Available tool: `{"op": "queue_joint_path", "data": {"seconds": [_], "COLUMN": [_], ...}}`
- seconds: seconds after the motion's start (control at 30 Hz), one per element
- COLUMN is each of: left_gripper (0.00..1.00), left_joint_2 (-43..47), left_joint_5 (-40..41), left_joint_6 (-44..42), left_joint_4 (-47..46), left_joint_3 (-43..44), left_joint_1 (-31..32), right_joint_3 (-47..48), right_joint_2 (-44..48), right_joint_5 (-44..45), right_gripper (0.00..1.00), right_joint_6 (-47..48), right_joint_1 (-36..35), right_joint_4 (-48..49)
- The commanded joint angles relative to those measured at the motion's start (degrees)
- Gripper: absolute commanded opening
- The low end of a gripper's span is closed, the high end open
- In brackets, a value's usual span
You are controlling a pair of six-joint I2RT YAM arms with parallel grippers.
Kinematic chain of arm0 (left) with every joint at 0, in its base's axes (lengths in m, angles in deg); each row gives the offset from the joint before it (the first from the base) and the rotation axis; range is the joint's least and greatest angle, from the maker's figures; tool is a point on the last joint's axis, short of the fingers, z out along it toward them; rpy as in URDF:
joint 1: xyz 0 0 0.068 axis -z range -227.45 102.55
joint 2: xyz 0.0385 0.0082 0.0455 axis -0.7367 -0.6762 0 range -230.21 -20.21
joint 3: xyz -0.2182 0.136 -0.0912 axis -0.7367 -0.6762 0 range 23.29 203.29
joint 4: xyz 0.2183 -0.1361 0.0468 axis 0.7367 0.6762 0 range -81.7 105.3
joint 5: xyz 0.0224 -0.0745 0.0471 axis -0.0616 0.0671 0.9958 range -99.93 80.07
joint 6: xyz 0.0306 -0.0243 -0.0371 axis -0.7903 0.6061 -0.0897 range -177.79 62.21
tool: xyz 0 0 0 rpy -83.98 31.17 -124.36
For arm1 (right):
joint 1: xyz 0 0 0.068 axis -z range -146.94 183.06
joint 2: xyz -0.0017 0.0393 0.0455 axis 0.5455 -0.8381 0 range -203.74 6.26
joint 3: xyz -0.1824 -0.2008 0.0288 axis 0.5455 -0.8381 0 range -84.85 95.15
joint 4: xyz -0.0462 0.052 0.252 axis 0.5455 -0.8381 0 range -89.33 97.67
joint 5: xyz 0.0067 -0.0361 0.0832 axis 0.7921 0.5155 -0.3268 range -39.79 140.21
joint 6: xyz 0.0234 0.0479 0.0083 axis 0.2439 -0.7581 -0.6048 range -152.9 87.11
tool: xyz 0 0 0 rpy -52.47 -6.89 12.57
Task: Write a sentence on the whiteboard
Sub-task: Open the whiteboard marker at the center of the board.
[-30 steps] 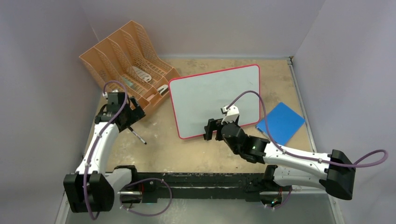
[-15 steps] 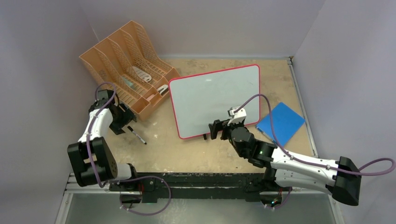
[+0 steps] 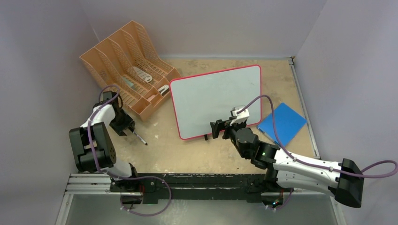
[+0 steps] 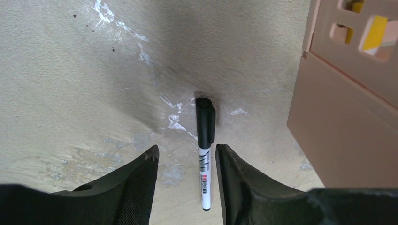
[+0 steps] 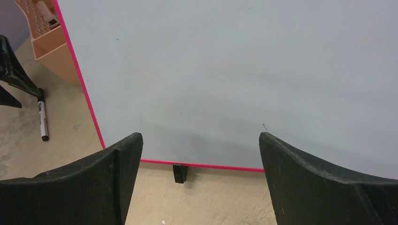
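Observation:
The whiteboard [image 3: 213, 98] with its red-pink frame lies in the middle of the table, and its face [image 5: 225, 70] is blank; no sentence shows on it. A black-capped white marker [image 4: 205, 154] lies flat on the table, left of the board [image 3: 139, 137]. My left gripper [image 4: 187, 152] is down over it, open. The jaws straddle the barrel; the right finger is close to it and a gap shows on the left side. My right gripper [image 5: 201, 138] is open wide at the board's near edge [image 3: 219, 128], holding nothing.
An orange file rack [image 3: 129, 65] stands at the back left, its wall [image 4: 347, 122] just behind the marker. A blue square pad [image 3: 282, 123] lies right of the board. A small black foot [image 5: 179, 173] sticks out under the board's near edge.
My left arm has folded back and come down over the marker, and its jaws have narrowed around it. The right gripper has drawn back slightly toward the board's near edge.

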Motion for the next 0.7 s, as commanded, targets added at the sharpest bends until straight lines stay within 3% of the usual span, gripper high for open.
{"op": "queue_joint_path", "data": {"seconds": [0.0,0.5,0.67], "left_gripper": [0.45,0.4,0.25], "left_joint_2": [-0.9,-4.7,-5.4], "left_joint_5": [0.4,0.9,0.7], "left_joint_6": [0.9,3.1,3.0], "left_joint_4": [-2.3,-3.5,-4.5], "left_joint_3": [2.2,1.5,0.4], "left_joint_1": [-0.1,2.4,2.4], "right_joint_3": [0.0,-0.2,0.0], "right_joint_2": [-0.1,-0.1,-0.1], "right_joint_5": [1.6,1.7,1.7], "right_gripper": [0.95,0.96,0.97], "right_joint_6": [1.5,1.9,2.0], "right_joint_1": [0.1,0.1,0.1], "right_joint_4": [3.4,4.0,3.6]}}
